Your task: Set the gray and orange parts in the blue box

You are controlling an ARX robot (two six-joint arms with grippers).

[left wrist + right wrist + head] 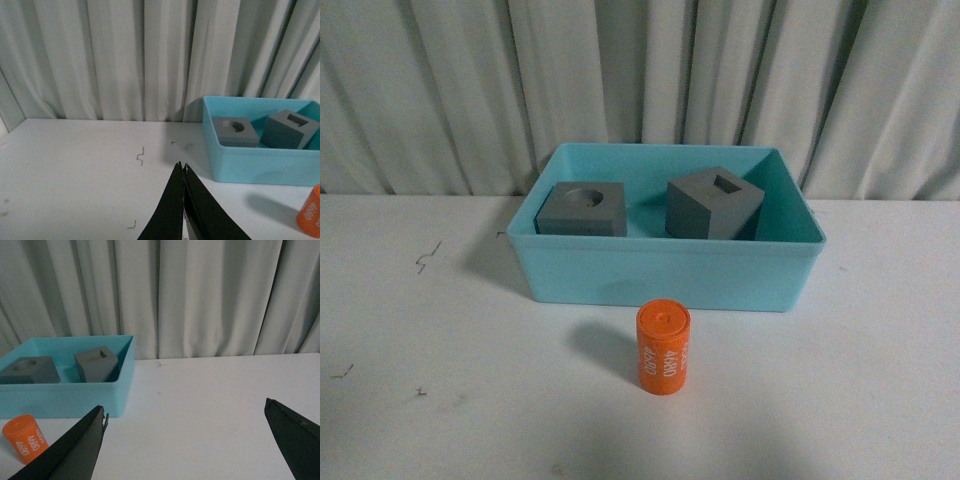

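Observation:
The blue box (660, 270) stands on the white table at mid-depth. Inside it lie two gray cubes: one with a round recess (582, 209) at the left, one with a square recess (713, 204), tilted, at the right. The orange cylinder (663, 348) with white print stands upright on the table just in front of the box. Neither arm shows in the front view. My left gripper (181, 166) is shut and empty, left of the box (260, 160), the cylinder (310, 212) at the view's edge. My right gripper (185, 407) is open and empty, right of the box (65, 395) and cylinder (24, 437).
Pale pleated curtains (640, 80) hang behind the table. The white tabletop (420, 330) has small dark marks (425, 258) at the left.

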